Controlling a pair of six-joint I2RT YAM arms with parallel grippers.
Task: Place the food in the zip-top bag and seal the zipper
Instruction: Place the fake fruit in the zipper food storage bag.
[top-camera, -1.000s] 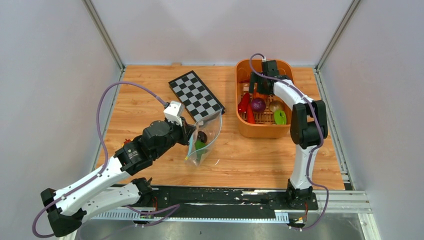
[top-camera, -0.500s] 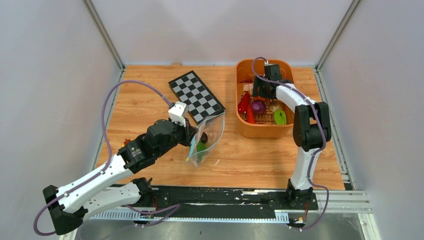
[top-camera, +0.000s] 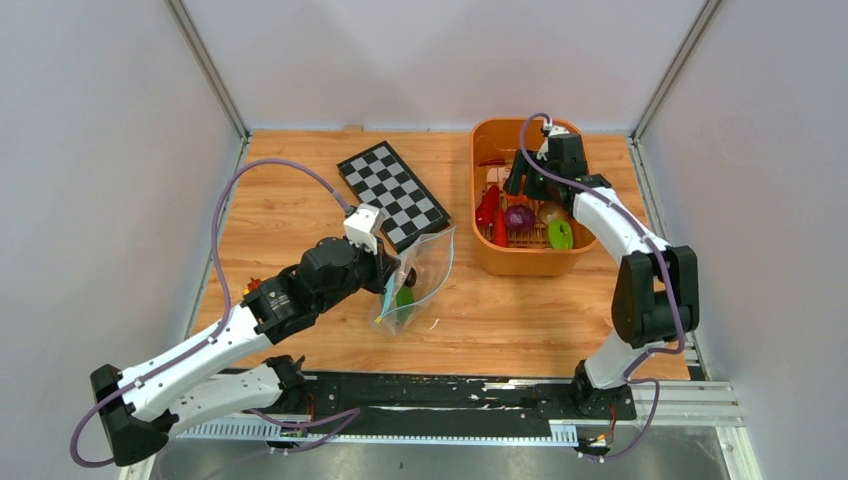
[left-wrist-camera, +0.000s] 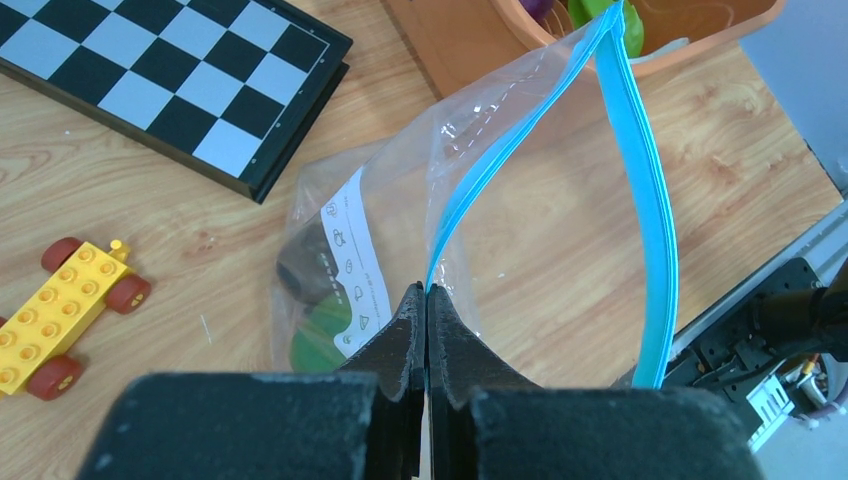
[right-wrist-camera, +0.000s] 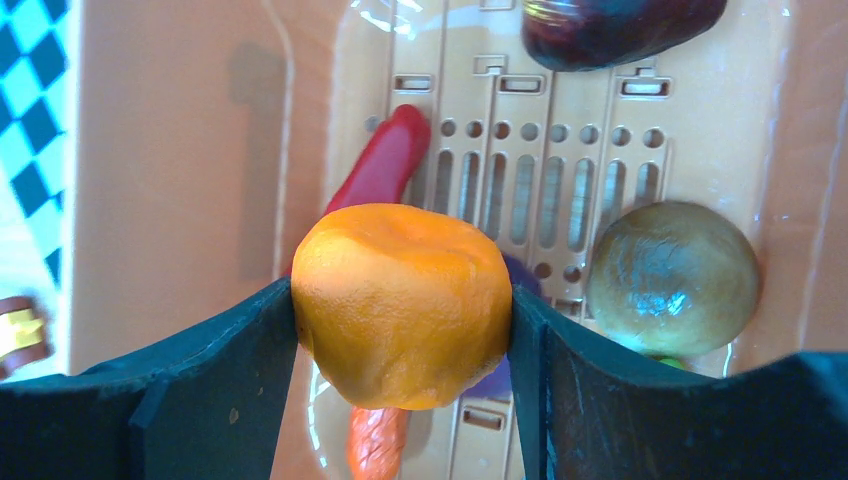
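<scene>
The clear zip-top bag (top-camera: 422, 272) stands open on the table, with a dark toy food (left-wrist-camera: 300, 268) and a green one (left-wrist-camera: 318, 338) inside. My left gripper (left-wrist-camera: 427, 298) is shut on one side of the light-blue zipper (left-wrist-camera: 652, 230) at the bag's mouth, and shows in the top view (top-camera: 390, 272) too. My right gripper (right-wrist-camera: 402, 335) is shut on an orange toy fruit (right-wrist-camera: 400, 270) above the orange basket (top-camera: 486, 250). In the top view the right gripper (top-camera: 520, 183) hovers over the basket's middle.
In the basket lie a red pepper (right-wrist-camera: 385, 160), a dark purple piece (right-wrist-camera: 610, 30), an olive round fruit (right-wrist-camera: 672, 278) and a carrot (right-wrist-camera: 376, 440). A checkerboard (top-camera: 392, 193) lies behind the bag. A yellow toy car (left-wrist-camera: 70, 310) sits left of the bag.
My right arm has swung its elbow out to the right, and its gripper has risen over the basket. My left arm has held the bag's mouth nearly still.
</scene>
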